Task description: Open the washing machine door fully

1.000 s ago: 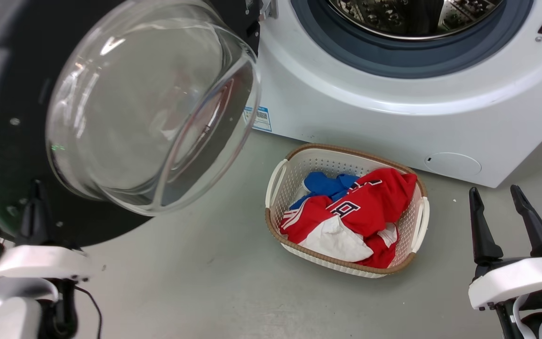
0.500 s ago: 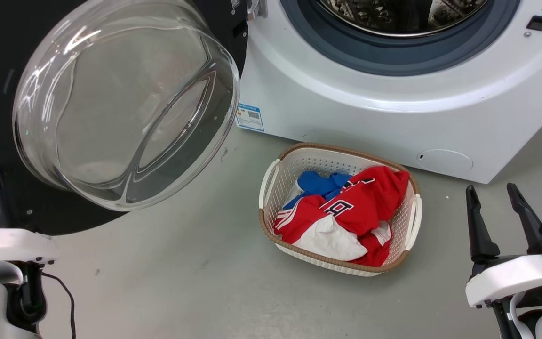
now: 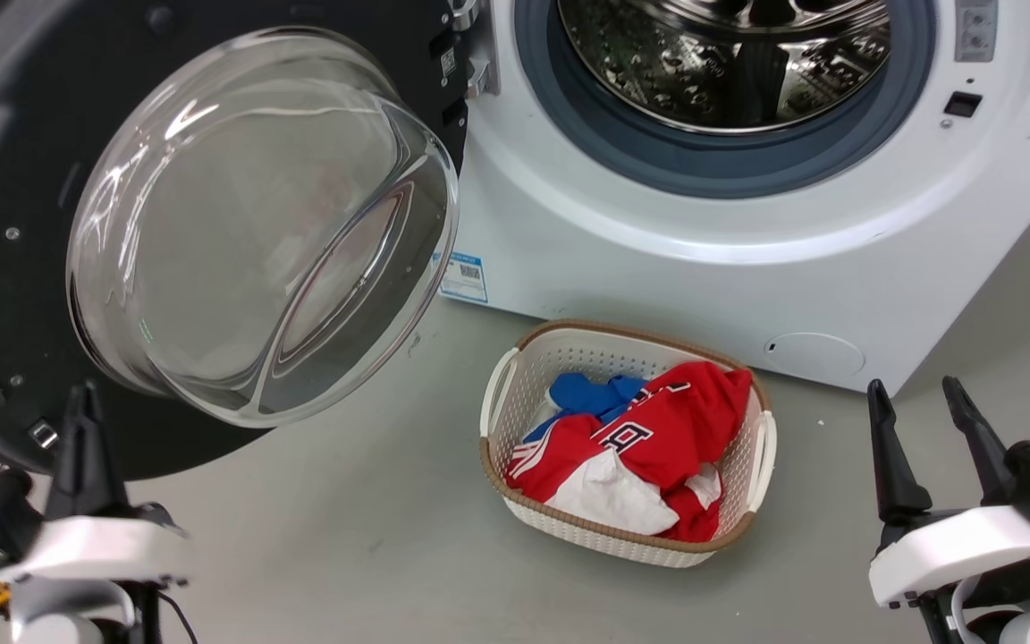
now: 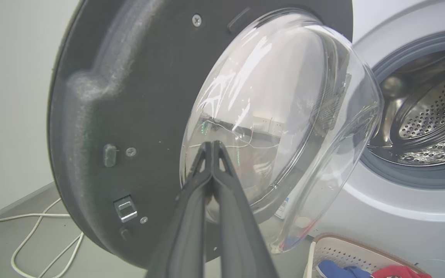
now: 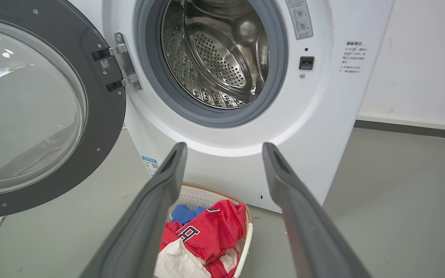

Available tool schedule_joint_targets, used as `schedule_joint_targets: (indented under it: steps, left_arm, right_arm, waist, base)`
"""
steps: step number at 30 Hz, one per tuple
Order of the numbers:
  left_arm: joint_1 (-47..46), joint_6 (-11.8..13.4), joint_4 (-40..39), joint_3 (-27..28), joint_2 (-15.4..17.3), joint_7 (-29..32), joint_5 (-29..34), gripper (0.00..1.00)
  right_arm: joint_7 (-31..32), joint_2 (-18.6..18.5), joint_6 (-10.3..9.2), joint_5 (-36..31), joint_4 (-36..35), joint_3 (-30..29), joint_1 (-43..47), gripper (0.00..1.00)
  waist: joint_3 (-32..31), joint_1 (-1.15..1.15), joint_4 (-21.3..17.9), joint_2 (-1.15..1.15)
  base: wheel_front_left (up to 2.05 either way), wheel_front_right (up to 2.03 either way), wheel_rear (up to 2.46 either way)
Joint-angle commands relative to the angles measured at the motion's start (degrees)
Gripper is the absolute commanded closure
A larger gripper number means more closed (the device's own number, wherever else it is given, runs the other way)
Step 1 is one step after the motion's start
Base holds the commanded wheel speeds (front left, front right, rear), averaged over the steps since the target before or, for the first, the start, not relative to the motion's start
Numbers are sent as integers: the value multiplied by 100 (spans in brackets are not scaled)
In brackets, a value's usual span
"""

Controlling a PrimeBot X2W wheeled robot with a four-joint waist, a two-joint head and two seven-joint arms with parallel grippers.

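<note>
Nearest, the left gripper [image 4: 210, 146] has its fingers pressed together with nothing between them, tips in front of the door's glass bowl (contact cannot be told). The right gripper [image 5: 224, 148] is spread wide and empty, low at the right. The washing machine door [image 3: 238, 224] hangs swung out left of the washing machine [image 3: 658, 268], inner face toward the robot, and looks close to fully open. It is likely stiff and fairly heavy, moving only about its hinge [image 5: 124, 61]. The bowl looks slick and breakable, so the black rim by the latch [image 4: 125, 208] seems the better place to push. The laundry basket [image 3: 624, 327] stands just before the machine.
</note>
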Motion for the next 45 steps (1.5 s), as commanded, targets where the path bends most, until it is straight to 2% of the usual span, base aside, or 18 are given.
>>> schedule_joint_targets:
  steps: [1, 7, 14, 15, 16, 17, 18, 19, 20, 33, 45]
  left_arm:
    - [86, 22, -66, -27, -13, -13, 66, 100]
    - [606, 243, -742, -470, -172, 152, 439, 100]
    - [728, 166, -1200, -842, -241, 362, 531, 100]
    - [721, 162, -1219, -891, -253, 391, 537, 95]
    - [706, 148, -1236, -920, -270, 428, 517, 69]
    - [663, 139, -1245, -947, -258, 438, 534, 56]
    - [636, 137, -1240, -984, -250, 465, 571, 37]
    - [612, 132, -1233, -1027, -271, 476, 573, 5]
    - [574, 120, -1218, -1048, -273, 487, 567, 0]
    - [311, 116, -791, -1106, -168, 578, 594, 0]
    - [364, 183, -360, -1133, -151, 436, 621, 0]
  right_arm:
    - [-24, 13, -1, 1, 14, 15, 60, 0]
    - [-26, 19, -1, -23, 27, 68, 140, 0]
    - [-22, -29, -1, 41, 78, 151, 131, 0]
    - [-27, -37, -1, 43, 93, 158, 122, 0]
    - [-28, -38, 0, 52, 105, 185, 108, 0]
    - [-36, -35, 0, 57, 111, 210, 92, 0]
    - [-44, -33, -1, 67, 122, 228, 82, 0]
    - [-53, -33, -1, 79, 128, 237, 71, 0]
    - [-67, -33, -1, 79, 135, 245, 55, 0]
    - [-215, -115, 0, 110, 270, 447, -138, 0]
    - [-195, -163, -1, 141, 296, 621, -17, 0]
  waist:
    - [-54, 0, -36, 0]
    - [-259, 0, -263, 0]
    - [-355, 0, -675, 0]
    - [-355, 0, -726, 0]
    - [-348, 0, -791, 0]
    - [-343, 0, -855, 0]
    - [-337, 0, -920, 0]
    - [-326, 0, -983, 0]
    - [-318, 0, -1053, 0]
    - [-275, 0, -2001, 0]
    - [-459, 0, -2085, 0]
  base:
    - [0, 0, 0]
    - [0, 0, 0]
    - [0, 0, 0]
    - [0, 0, 0]
    - [0, 0, 0]
    - [0, 0, 0]
    - [0, 0, 0]
    - [0, 0, 0]
    - [0, 0, 0]
    - [0, 0, 0]
    - [0, 0, 0]
